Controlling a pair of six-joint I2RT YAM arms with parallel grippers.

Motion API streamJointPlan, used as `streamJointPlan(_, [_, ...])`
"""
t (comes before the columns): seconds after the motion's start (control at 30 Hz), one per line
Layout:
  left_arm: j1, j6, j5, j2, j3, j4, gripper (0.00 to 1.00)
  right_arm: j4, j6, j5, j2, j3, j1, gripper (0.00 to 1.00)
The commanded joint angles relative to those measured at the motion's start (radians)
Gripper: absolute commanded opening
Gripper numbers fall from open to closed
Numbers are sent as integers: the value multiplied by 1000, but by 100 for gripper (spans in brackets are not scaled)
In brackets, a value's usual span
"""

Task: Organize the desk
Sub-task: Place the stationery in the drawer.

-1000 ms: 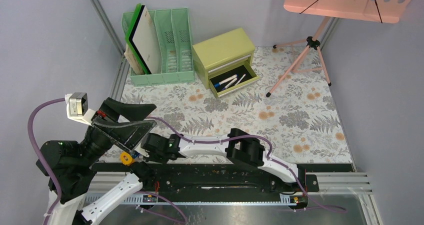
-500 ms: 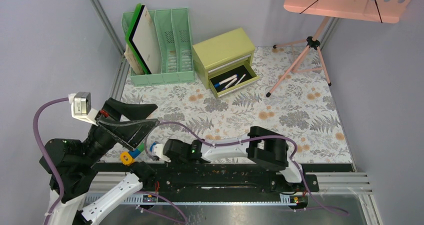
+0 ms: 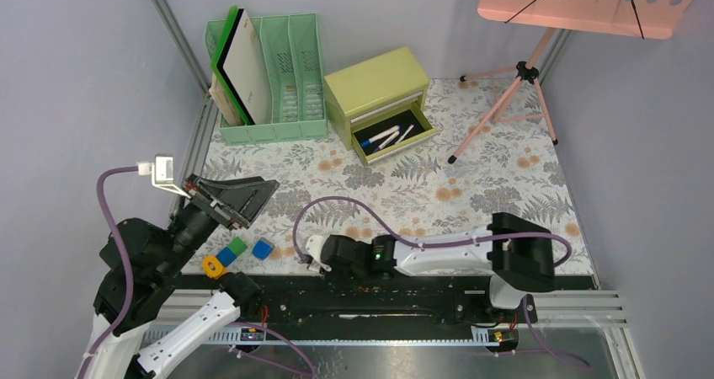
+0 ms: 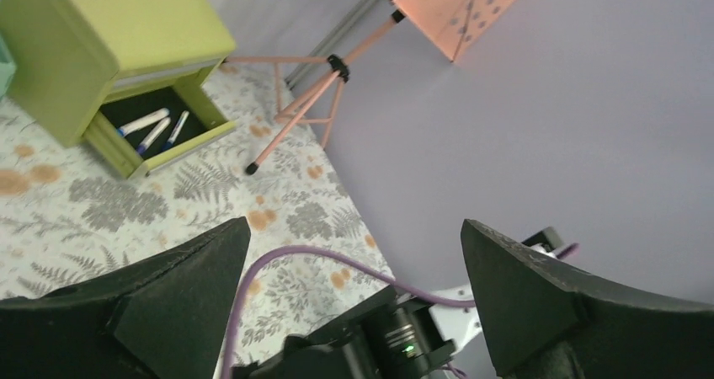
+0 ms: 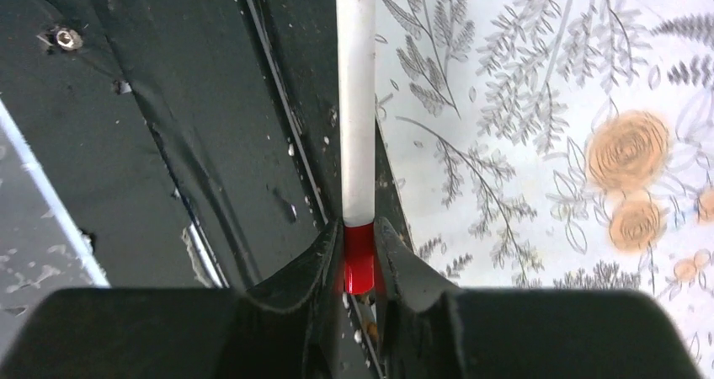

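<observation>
Right gripper (image 5: 358, 246) pinches a red-ended white pen (image 5: 355, 101) at the near edge of the desk (image 3: 505, 177). Left gripper (image 4: 355, 227) is spread, empty. Other pens (image 3: 383, 136) sit in the drawer (image 3: 402, 149); blocks (image 3: 263, 248) wait by the near left corner.

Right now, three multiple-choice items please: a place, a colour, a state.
1. The white pens lie: A on the yellow-green chest; B in its open drawer; C under it.
2. The marker end pinched in the right claw is: A red; B blue; C green.
3. The left claw is: A shut tight; B clamped on something; C wide open, empty.
B: the top view shows them inside the pulled-out drawer.
A: the right wrist view shows the pinched end red.
C: its wrist view shows a wide, empty gap.
</observation>
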Motion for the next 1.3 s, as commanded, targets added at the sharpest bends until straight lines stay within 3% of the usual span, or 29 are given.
streamJointPlan(0.0, [-3,-29,-79,25,-20,-72,99,22,109,44,-115,-62,-34,0])
streamJointPlan(0.53, [-3,-27,-104,199,-103,-382,99,72,373,-239,-466,-302,-376,0])
streamJointPlan(0.87, [-3,27,-72,277,-230,-401,99,105,517,-424,-568,-383,-599,0])
streamJointPlan(1.27, [-4,53,-57,379,-340,-323,99,387,751,-717,-549,-569,-923,0])
